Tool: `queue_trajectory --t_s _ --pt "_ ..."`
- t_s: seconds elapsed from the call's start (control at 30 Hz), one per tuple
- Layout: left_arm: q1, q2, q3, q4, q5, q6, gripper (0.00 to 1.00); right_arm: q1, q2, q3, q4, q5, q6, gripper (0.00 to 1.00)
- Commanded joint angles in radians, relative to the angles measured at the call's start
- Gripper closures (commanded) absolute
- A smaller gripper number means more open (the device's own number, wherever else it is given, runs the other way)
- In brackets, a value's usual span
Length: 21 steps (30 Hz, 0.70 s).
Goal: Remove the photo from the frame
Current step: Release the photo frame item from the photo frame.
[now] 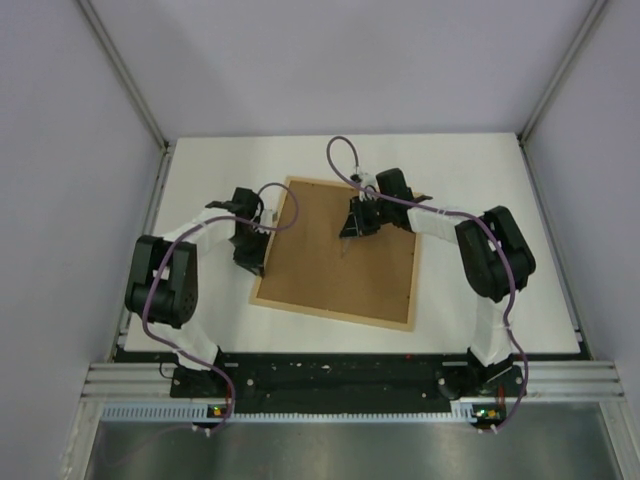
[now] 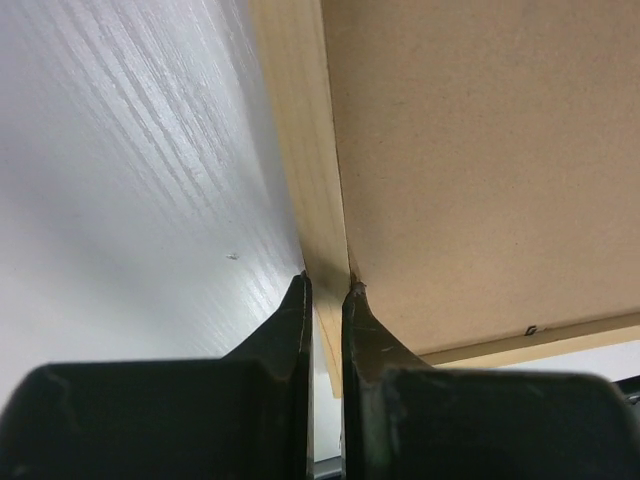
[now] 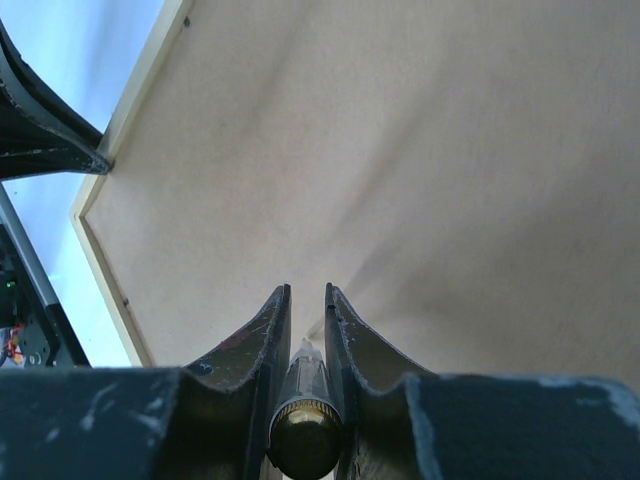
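Spotter: Nearest to you, seen from above, your two arms are rising from the near edge. The left arm point(image 1: 165, 280) and the right arm point(image 1: 495, 255) are both bending in over the white table point(image 1: 500, 180).

Checker: On that table the frame point(image 2: 305, 150) is lying flat and a little askew, between the two arms. You are looking at its back, where the brown board point(image 1: 335, 265) is filling it and facing up.

Spotter: The photo is not showing in any of your views. The board is covering whatever is lying beneath it.

Checker: Your left claw point(image 2: 326, 290) is sitting at the frame's left side, towards the near corner. Its fingers are pressing together on the pale wooden rim, one on the table side and the other on the board side.

Spotter: Your right claw point(image 3: 306, 292) is hanging over the far half of the board, well apart from the left one. It is pinching a dark tool point(image 3: 305, 420) with a brass end. The tool is running lengthwise between the fingers, with its pale tip pointing at the board.

Checker: You cannot tell from these views whether that tip is touching the board.

Spotter: Smallest of all, a tiny dark tab point(image 2: 530, 328) is sitting at the board's near edge, against the rim.
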Motion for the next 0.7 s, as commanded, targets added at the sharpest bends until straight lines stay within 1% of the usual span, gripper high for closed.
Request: queue_trajectory --t_s 0.0,0.17,0.47,0.5,0.57,0.67 --pt "-0.011 -0.045 -0.028 0.021 -0.028 0.068 1.00 0.013 -0.018 -0.002 0.050 0.015 -0.023 1.00" --pt "0.000 -0.097 -0.045 0.038 -0.002 0.058 1.00 0.013 0.009 0.004 0.043 0.030 -0.035 1.00" --pt "0.089 -0.070 -0.039 0.041 0.136 0.018 1.00 0.013 0.048 0.033 0.029 0.085 -0.069 1.00" --pt "0.104 -0.071 -0.040 0.049 0.150 0.013 0.96 0.013 0.049 0.039 0.027 0.088 -0.071 1.00" --pt "0.141 -0.079 -0.040 0.064 0.182 -0.007 0.85 0.013 0.055 0.053 0.026 0.097 -0.077 1.00" --pt "0.192 -0.083 -0.043 0.081 0.225 -0.028 0.78 0.013 0.069 0.081 0.014 0.122 -0.092 1.00"
